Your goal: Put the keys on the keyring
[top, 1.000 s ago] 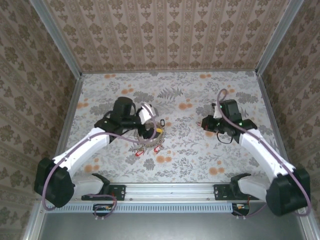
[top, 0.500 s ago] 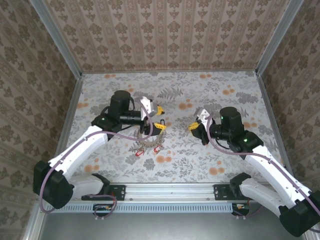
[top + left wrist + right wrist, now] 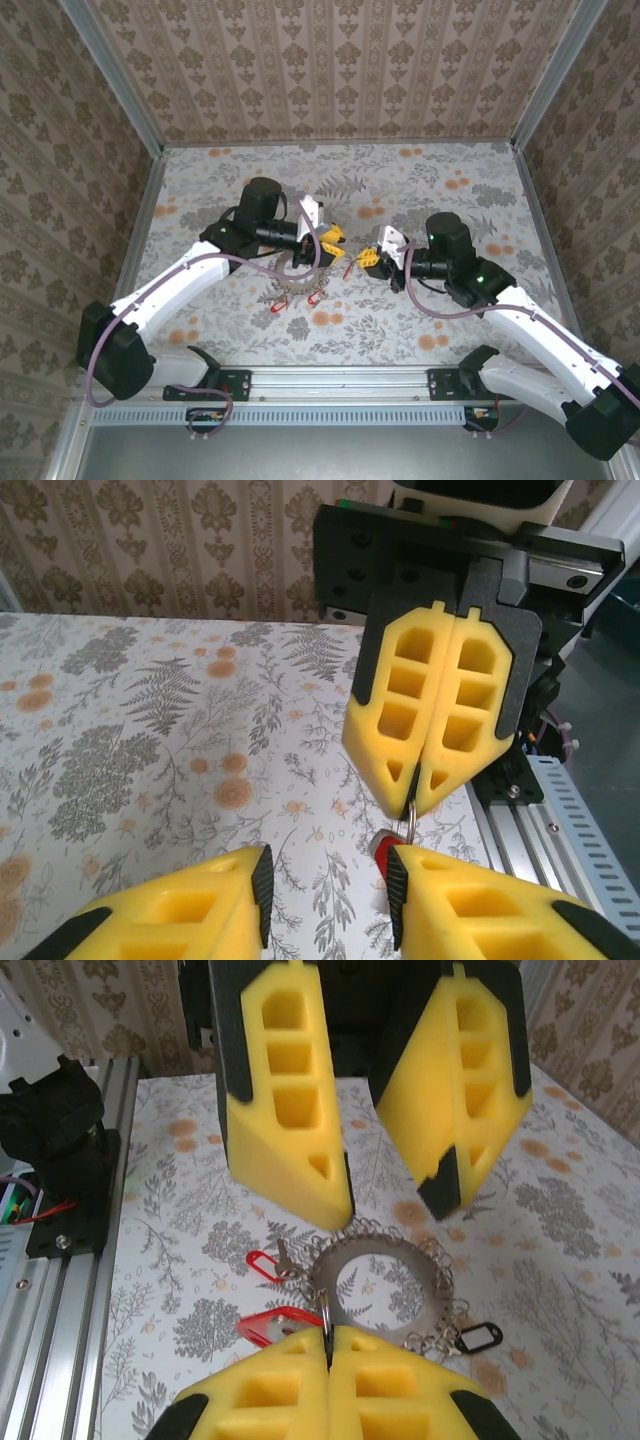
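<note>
— Where did we find the keyring (image 3: 385, 1252)?

— Flat on the worktop (image 3: 450, 320), left of its middle and nearer the near edge than the far one, below our two tools. One loose key (image 3: 279, 306) lay just on the ring's near side. A second key (image 3: 317, 298) lay beside it, and a small black tag (image 3: 478, 1338) sat at the ring's rim.

— And our right tool (image 3: 418, 800)?

— Clenched, its fingers pressed flat together. They pinched the thin metal part of a red key (image 3: 272, 1326), which hung from the tips.

— The left tool (image 3: 388, 1200)?

— Closing. We saw its fingers still apart with nothing between them. It faced the right tool tip to tip, and the red key was just beside one finger.
</note>
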Available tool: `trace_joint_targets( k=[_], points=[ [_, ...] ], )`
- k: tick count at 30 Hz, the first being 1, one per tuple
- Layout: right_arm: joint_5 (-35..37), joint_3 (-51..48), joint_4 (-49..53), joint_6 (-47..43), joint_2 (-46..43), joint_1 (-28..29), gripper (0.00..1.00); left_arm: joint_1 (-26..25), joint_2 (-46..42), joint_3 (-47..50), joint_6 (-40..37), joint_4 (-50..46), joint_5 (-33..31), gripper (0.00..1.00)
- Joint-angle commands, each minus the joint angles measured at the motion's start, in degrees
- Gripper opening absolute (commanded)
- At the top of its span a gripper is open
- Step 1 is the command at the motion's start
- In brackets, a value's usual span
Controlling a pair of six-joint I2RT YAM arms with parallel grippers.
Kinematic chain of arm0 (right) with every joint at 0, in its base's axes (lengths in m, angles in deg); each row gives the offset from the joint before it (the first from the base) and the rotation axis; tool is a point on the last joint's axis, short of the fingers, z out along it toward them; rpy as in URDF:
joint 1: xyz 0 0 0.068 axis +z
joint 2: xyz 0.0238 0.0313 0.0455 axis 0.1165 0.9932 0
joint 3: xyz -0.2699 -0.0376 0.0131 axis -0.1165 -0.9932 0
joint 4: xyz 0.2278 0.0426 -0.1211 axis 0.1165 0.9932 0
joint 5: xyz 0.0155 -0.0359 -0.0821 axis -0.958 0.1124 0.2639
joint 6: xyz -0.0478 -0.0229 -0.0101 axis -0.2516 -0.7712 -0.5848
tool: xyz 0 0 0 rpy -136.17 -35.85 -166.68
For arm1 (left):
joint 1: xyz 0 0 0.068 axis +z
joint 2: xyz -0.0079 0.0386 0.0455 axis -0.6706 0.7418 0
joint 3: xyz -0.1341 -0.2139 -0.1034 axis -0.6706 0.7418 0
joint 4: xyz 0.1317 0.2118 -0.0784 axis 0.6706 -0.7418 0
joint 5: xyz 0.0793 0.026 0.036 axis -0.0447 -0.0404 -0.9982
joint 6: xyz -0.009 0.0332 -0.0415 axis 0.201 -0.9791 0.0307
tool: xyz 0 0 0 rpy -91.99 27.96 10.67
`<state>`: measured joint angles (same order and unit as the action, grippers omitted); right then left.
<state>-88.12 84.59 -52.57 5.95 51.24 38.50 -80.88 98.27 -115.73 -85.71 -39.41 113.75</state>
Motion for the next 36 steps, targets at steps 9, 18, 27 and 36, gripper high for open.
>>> trace_joint_targets(
  k=[9, 18, 27, 36],
  points=[
    [-2.35, 1.59, -5.7, 2.98, 1.08, 0.62, 0.0, -1.07, 1.19, -2.25, -4.78, -5.21, 3.01, 0.32],
    [-1.84, 1.06, -7.29, 4.49, 0.93, 0.6, 0.0, -1.63, 1.51, -3.06, -5.65, -6.04, 3.01, 0.28],
    [-2.18, 1.18, -7.44, 5.37, 1.16, 0.62, 0.0, -2.1, 1.33, -3.42, -6.62, -6.4, 2.99, 0.14],
    [-0.51, -0.06, -4.08, 4.09, -0.87, 0.53, 0.17, -1.92, -1.11, -3.67, -8.31, -5.72, 2.03, 0.0]
  ],
)
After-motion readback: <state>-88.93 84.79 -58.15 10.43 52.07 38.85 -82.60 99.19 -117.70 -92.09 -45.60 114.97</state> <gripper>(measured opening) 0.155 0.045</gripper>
